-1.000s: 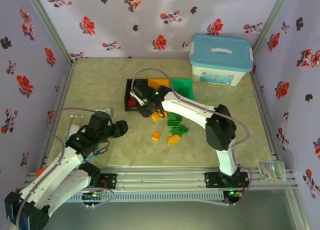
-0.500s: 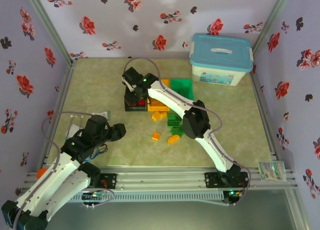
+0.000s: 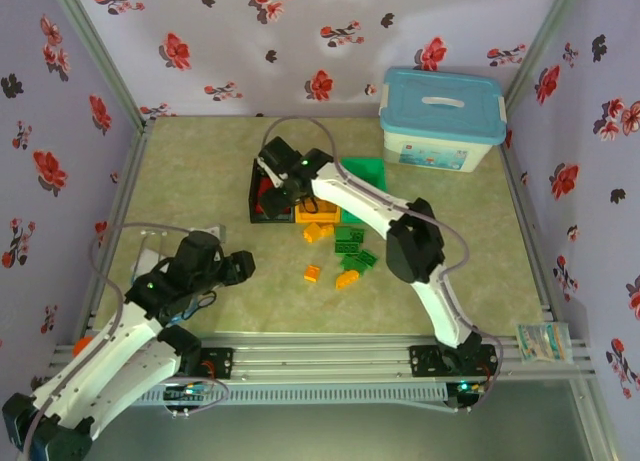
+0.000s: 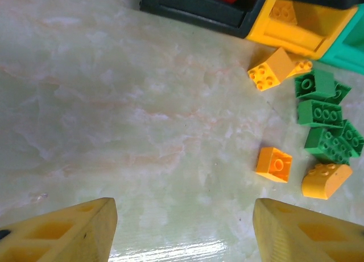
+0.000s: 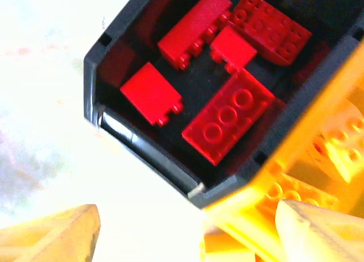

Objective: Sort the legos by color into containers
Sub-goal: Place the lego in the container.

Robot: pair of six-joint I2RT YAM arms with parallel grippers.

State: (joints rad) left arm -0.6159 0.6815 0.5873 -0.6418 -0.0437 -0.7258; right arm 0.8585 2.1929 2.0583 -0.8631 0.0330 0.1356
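Three containers stand side by side at the table's middle back: a black bin (image 3: 262, 213), a yellow-orange bin (image 3: 318, 216) and a green bin (image 3: 366, 171). Several red legos (image 5: 227, 115) lie in the black bin (image 5: 142, 154), beside the yellow-orange bin (image 5: 318, 131). My right gripper (image 3: 283, 193) (image 5: 185, 233) hovers open above the black bin's near corner, holding nothing. Orange legos (image 4: 273, 163) (image 3: 313, 273) and green legos (image 4: 321, 111) (image 3: 350, 239) lie loose in front of the bins. My left gripper (image 3: 240, 264) (image 4: 185, 233) hangs open over bare table, left of the loose bricks.
A large white box with a light blue lid (image 3: 440, 116) stands at the back right. Flowered walls close in three sides. A small packet (image 3: 545, 339) lies on the front rail at the right. Bare tabletop (image 4: 114, 114) lies to the left of the bins.
My right gripper has moved a little farther back over the black bin, and its jaws went from partly to mostly open. The left arm has barely shifted.
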